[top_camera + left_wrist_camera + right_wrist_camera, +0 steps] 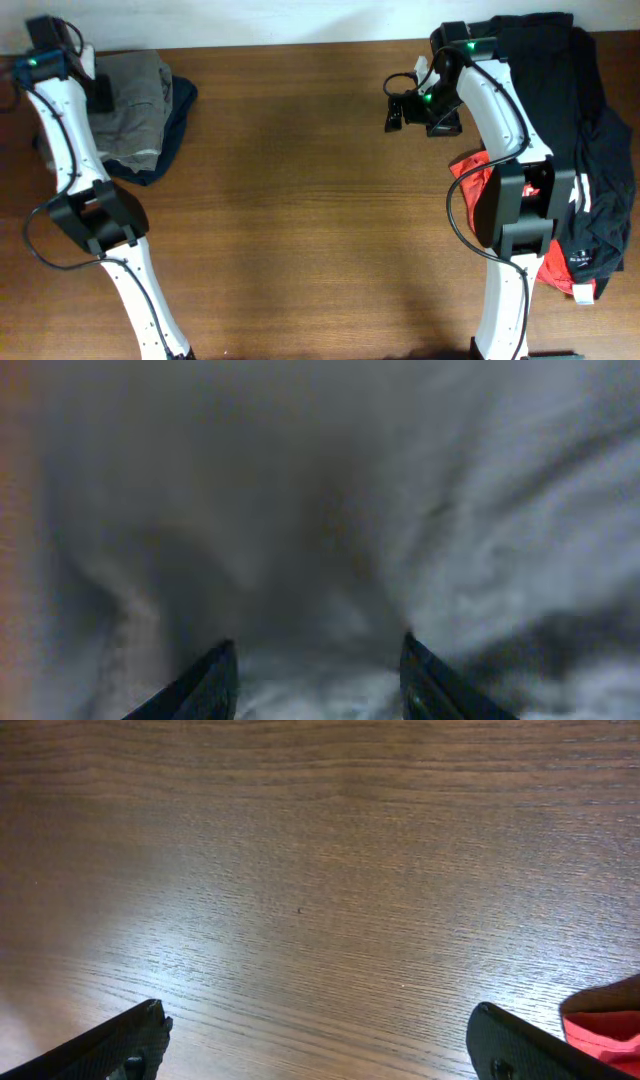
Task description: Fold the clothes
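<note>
The grey-olive shorts [135, 105] lie folded in a bundle at the far left of the table, on top of a dark navy garment [172, 125]. My left gripper [100, 92] is right over the bundle. In the left wrist view its fingers [318, 655] are open, with blurred grey fabric [400, 510] filling the frame close below them. My right gripper [398, 110] hovers over bare wood at the back right, open and empty; its fingers [315, 1030] are spread wide over the table.
A pile of black T-shirts [585, 120] and a red T-shirt [560, 270] lies at the right edge behind and beside my right arm. A red corner [605, 1025] shows in the right wrist view. The brown wooden table [310, 220] spans the middle.
</note>
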Controlling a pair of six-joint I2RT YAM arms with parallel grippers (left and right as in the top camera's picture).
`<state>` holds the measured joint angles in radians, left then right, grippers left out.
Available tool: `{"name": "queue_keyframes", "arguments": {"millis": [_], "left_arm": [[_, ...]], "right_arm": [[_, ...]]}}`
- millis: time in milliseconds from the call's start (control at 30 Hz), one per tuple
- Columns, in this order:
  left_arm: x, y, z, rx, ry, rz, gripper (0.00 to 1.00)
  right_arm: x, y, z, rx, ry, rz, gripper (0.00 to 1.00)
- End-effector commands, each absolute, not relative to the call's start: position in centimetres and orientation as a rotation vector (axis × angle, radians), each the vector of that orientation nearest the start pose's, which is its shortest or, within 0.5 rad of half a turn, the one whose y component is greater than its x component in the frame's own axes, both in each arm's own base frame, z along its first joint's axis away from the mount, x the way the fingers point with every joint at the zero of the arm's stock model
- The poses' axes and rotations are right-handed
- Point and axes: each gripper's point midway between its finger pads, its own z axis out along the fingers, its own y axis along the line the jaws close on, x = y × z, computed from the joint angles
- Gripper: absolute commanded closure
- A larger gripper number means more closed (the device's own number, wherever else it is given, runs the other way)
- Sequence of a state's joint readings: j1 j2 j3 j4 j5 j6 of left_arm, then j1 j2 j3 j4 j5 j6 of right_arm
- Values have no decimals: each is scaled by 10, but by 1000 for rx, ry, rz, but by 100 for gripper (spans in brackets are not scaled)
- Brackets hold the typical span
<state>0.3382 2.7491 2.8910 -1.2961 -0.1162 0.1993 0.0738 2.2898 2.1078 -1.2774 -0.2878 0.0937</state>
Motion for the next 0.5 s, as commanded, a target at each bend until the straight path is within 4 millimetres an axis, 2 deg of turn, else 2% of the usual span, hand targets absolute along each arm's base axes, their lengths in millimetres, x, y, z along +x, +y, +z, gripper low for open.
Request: {"name": "queue_keyframes", "arguments": {"millis": [0, 67, 133, 200, 333, 367, 433, 467], "left_arm": [[554, 215, 63, -196, 2790, 298, 48], [554, 216, 63, -196, 2792, 298, 47], [554, 216, 71, -199, 2779, 302, 41], [551, 215, 93, -200, 2757, 308, 35], [548, 213, 154, -199, 2659, 333, 26], [547, 213, 169, -206, 2628, 339, 2], [544, 210, 208, -230, 2549, 340, 1], [540, 205, 234, -229, 2500, 320, 1]], "right_arm": [[469, 84, 110, -22, 2975, 431, 1], [469, 84, 110, -22, 2974, 431, 1], [469, 84, 110, -22, 2975, 431, 1], [469, 84, 110, -22, 2975, 432, 1], [470, 84, 111, -24, 2969, 432, 1], [471, 84, 114, -25, 2963, 431, 1], [474, 83, 124, -32, 2940, 429, 1], [479, 83, 139, -36, 2905, 428, 1]]}}
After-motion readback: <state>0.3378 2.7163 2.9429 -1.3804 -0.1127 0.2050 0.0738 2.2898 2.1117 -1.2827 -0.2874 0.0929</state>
